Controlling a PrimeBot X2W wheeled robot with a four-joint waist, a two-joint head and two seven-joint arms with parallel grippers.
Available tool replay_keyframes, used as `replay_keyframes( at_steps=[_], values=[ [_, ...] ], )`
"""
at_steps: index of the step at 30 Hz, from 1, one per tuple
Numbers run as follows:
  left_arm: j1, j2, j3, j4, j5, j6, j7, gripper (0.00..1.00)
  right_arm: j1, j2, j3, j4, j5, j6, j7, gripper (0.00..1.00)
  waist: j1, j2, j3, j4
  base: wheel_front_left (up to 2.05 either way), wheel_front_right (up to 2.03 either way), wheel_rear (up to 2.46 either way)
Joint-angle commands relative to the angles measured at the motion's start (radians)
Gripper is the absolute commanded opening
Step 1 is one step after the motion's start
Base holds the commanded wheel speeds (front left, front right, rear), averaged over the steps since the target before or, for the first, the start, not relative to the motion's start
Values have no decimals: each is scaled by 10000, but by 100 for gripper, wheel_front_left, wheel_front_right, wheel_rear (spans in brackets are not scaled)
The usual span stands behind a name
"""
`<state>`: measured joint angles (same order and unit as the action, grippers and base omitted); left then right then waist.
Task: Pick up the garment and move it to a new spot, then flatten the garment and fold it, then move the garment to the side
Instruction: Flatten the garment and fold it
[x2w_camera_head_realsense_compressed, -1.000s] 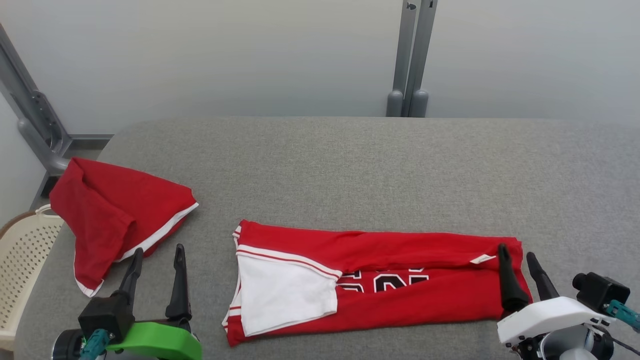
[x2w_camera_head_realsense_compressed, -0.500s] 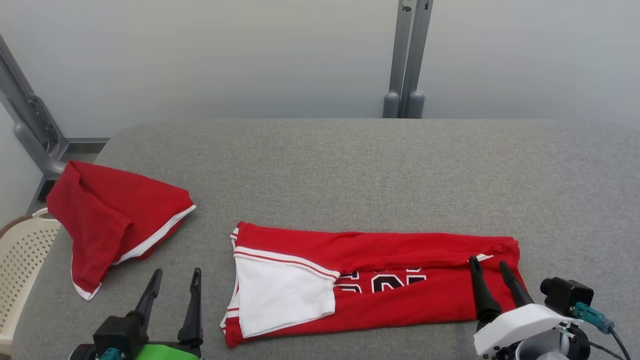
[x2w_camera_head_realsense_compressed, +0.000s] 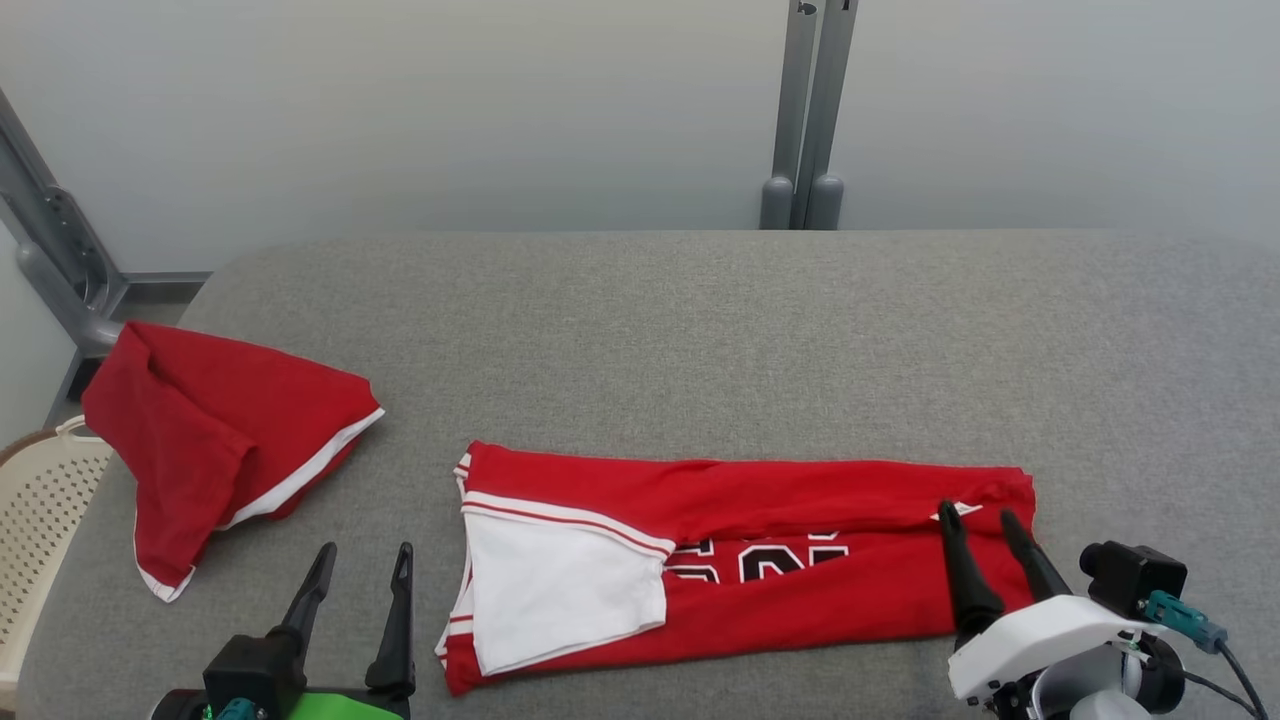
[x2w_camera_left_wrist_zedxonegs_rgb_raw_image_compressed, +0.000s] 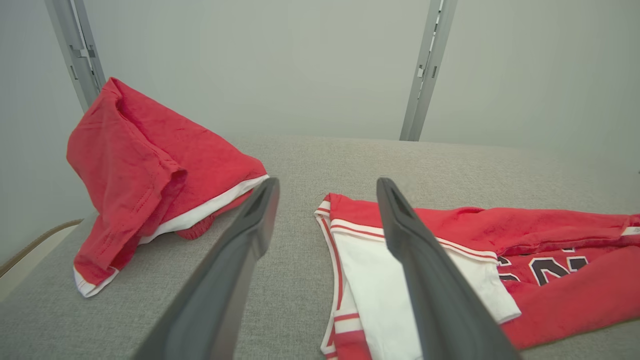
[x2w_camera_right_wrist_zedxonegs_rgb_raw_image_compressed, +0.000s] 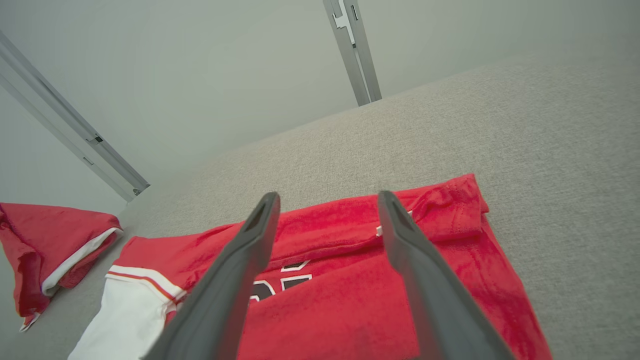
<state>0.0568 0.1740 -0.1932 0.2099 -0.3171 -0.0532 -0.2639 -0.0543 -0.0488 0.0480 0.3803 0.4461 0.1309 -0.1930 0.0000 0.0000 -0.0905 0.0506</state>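
Lower centre of the head view, on the grey padded table (x2w_camera_head_realsense_compressed: 700, 330), lies the red jersey (x2w_camera_head_realsense_compressed: 800, 590), folded into a long strip. Its long axis runs left to right across the frame, with the white sleeve (x2w_camera_head_realsense_compressed: 560, 590) at the left end and a small white tag (x2w_camera_head_realsense_compressed: 958, 511) at the right end. You can see black-and-white lettering (x2w_camera_head_realsense_compressed: 760, 562) in the middle, but the upper fold covers its top, so it cannot be read.

Your right gripper (x2w_camera_head_realsense_compressed: 975, 512) stands over the strip's right end, jaws apart and holding nothing. One finger crosses the tag, and the wrist hides the jersey's lower right corner. Whether the fingertips touch the cloth you cannot tell. Your left gripper (x2w_camera_head_realsense_compressed: 364, 550), at the lower left just beside the sleeve end, is also spread and empty, over bare table.

Further left, a second red garment (x2w_camera_head_realsense_compressed: 230, 420) with white trim lies crumpled at the table's edge. A cream perforated basket (x2w_camera_head_realsense_compressed: 40, 520) is cut off by the frame's left edge.
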Motion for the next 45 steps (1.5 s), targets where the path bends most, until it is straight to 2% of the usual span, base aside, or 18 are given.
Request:
replay_keyframes(
  at_steps=[1,7,13,16,21,39,45],
  values=[
    [85,-29,71,75,138,-97,-2,100,-170,-32,-77,-120,-85,-4,71,100,0,0,22,-6,0,0,0],
    [61,-150,151,146,327,-192,-2,100,-353,-40,-647,-171,-277,-4,587,100,0,0,82,-14,0,0,0],
    [29,-244,214,183,462,-327,-2,100,-991,-37,-2541,634,-1298,-2,2906,100,0,0,184,-8,0,0,0],
    [-29,-303,264,223,497,-401,-2,100,-1379,-32,-3523,1055,-2204,-2,3962,100,0,0,306,17,0,0,0],
    [-240,-381,253,328,533,-513,-4,100,-2266,-13,-4533,1696,-3060,-2,4802,100,0,0,532,177,0,0,0],
    [-655,-542,41,587,687,-703,-2,100,-3472,-33,-4692,3702,-4113,-2,5621,100,0,0,1115,779,0,0,0],
    [-672,-556,-39,695,667,-750,-2,100,-3747,-33,-5190,4260,-4868,-4,5813,100,0,0,1044,895,0,0,0]
  ],
)
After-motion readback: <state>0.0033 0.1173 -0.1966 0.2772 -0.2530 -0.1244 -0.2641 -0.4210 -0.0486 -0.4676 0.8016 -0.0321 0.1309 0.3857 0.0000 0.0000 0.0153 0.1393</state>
